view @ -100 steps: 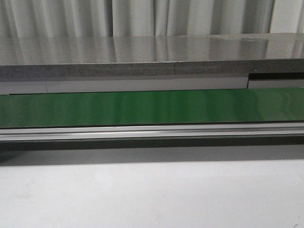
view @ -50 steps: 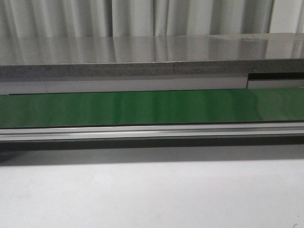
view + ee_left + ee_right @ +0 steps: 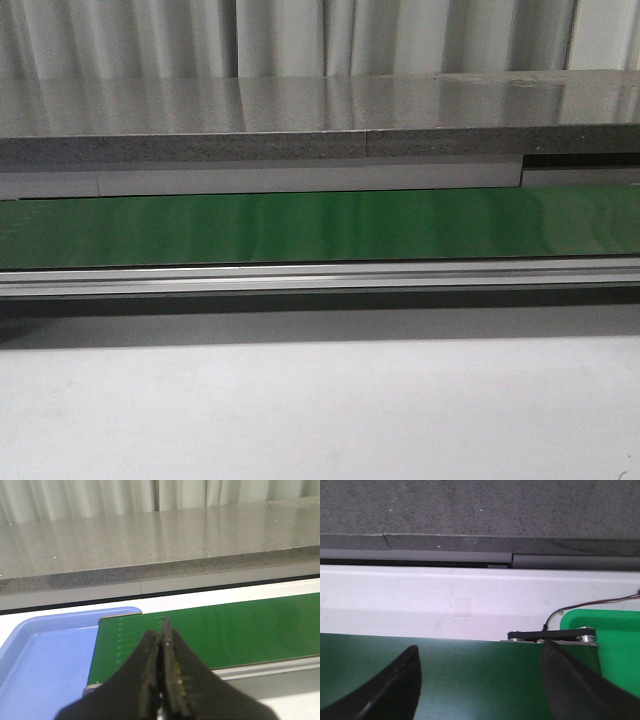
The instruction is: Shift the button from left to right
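The button is out of view in every frame. My left gripper (image 3: 161,635) is shut and empty, its black fingers pressed together above the left end of the green conveyor belt (image 3: 215,630). My right gripper (image 3: 480,652) is open and empty, with its two black fingers (image 3: 395,680) spread wide over the right end of the belt (image 3: 480,675). Neither gripper shows in the front view, where the belt (image 3: 320,225) runs bare across the frame.
A blue tray (image 3: 45,660) lies beside the belt's left end. A green tray (image 3: 615,645) lies beside the belt's right end, next to a black bracket (image 3: 550,635) with a thin cable. A grey stone counter (image 3: 320,120) stands behind the belt. A white tabletop (image 3: 320,410) lies in front.
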